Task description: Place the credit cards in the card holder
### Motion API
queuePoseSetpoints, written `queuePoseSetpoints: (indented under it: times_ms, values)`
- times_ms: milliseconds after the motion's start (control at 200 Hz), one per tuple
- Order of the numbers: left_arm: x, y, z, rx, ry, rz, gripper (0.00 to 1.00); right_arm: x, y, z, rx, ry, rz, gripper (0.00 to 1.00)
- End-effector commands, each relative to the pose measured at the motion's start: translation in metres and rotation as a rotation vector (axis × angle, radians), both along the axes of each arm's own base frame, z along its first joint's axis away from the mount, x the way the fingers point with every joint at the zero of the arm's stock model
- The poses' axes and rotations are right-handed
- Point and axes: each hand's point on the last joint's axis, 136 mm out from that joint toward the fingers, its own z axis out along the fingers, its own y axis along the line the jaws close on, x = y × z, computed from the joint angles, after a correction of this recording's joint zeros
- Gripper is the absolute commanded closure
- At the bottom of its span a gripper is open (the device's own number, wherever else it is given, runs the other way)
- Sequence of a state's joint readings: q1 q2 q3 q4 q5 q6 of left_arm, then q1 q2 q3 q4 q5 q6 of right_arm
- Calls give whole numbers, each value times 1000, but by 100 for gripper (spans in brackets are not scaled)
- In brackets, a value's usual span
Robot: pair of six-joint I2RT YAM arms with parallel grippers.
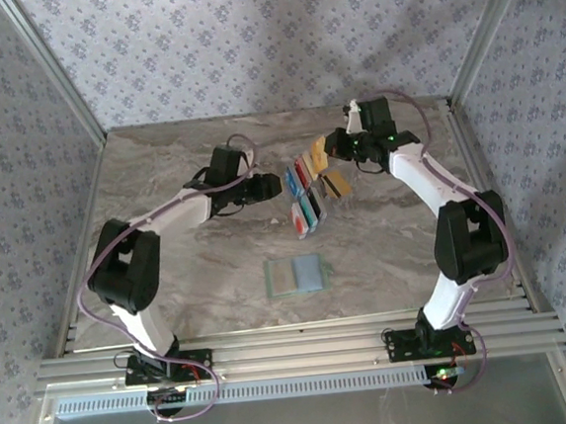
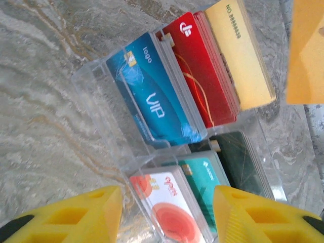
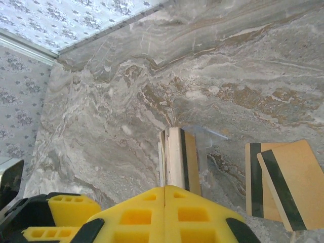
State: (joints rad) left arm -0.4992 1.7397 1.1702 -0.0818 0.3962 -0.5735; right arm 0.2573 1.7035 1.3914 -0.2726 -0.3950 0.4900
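Note:
The credit cards stand sorted in a clear tray (image 2: 96,96): blue (image 2: 152,96), red (image 2: 202,71), tan (image 2: 240,50), white-with-red (image 2: 169,202), teal (image 2: 207,177) and black (image 2: 243,157). My left gripper (image 2: 167,217) is open, its yellow fingers (image 2: 76,212) above and to the left of the tray, holding nothing. My right gripper (image 3: 165,188) is shut, its tips pinching a tan-orange card above the table. Two loose tan cards (image 3: 283,182) lie beside the tray. The sage-green card holder (image 1: 294,276) lies flat nearer the bases, apart from both grippers (image 1: 266,187) (image 1: 339,146).
The marble table (image 1: 189,270) is bounded by an aluminium frame and patterned walls. The clear tray (image 1: 307,185) sits mid-table between the two arms. A tan-orange shape (image 2: 306,50) pokes in at the left wrist view's top right.

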Motion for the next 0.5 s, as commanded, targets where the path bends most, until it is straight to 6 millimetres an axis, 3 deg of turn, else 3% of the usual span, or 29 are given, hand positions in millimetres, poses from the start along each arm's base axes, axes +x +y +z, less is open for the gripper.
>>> queuePoseSetpoints:
  times_ms: [0,205,435,455,495]
  values:
    - [-8,13,10,2,-35,32,48,-17,-1,22,-22,-44,-20,100]
    - [-36,31,8,33,-65,65,46,-49,1,36,-56,-74,-23,100]
    - [-68,35,4,83,-93,49,43,-88,5,46,-92,-111,-23,100]
    - [-70,35,4,87,-95,46,43,-95,4,33,-106,-86,-19,100]
    - [-76,34,2,93,-95,40,43,-103,6,32,-109,-88,-14,100]
